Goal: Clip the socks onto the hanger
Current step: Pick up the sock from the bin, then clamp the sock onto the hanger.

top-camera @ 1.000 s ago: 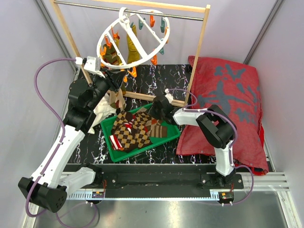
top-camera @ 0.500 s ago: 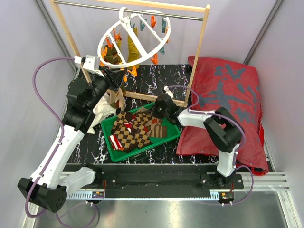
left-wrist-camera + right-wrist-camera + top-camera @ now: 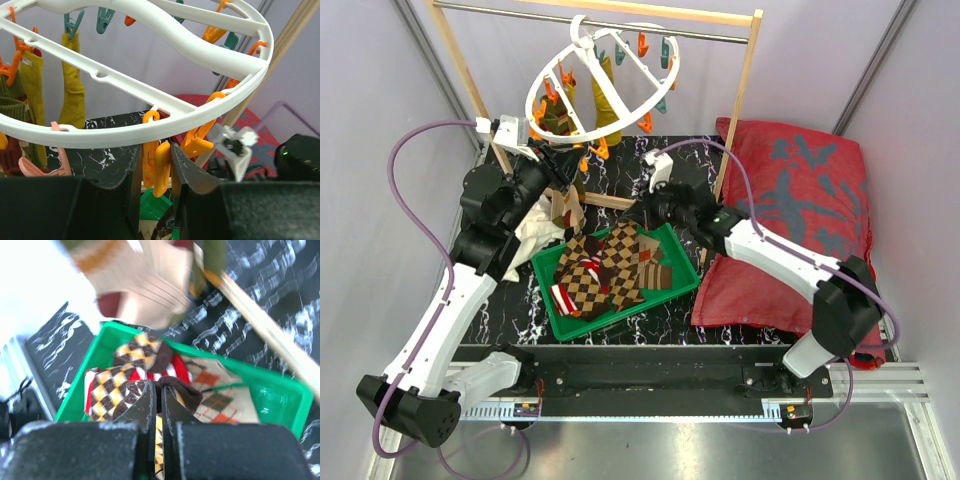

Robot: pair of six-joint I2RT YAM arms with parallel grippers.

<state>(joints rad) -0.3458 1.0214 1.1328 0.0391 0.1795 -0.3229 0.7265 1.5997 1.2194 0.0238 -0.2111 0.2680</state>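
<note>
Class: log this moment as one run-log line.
left gripper: shut on orange clip of hanger | right gripper: shut on argyle sock

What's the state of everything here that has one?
Left gripper: shut on orange clip.
Right gripper: shut on argyle sock, one end raised above tray.
Hanger: hooked on rod, tilted.
Yellow socks: clipped on, hanging.
Tray: holding other socks.

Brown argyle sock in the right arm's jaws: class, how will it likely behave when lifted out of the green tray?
Probably floppy: the brown argyle sock bends and drapes from the right arm's shut jaws into the green tray. Likely light: a pinch on its cuff holds it. It may snag the neighbouring socks piled against it.
</note>
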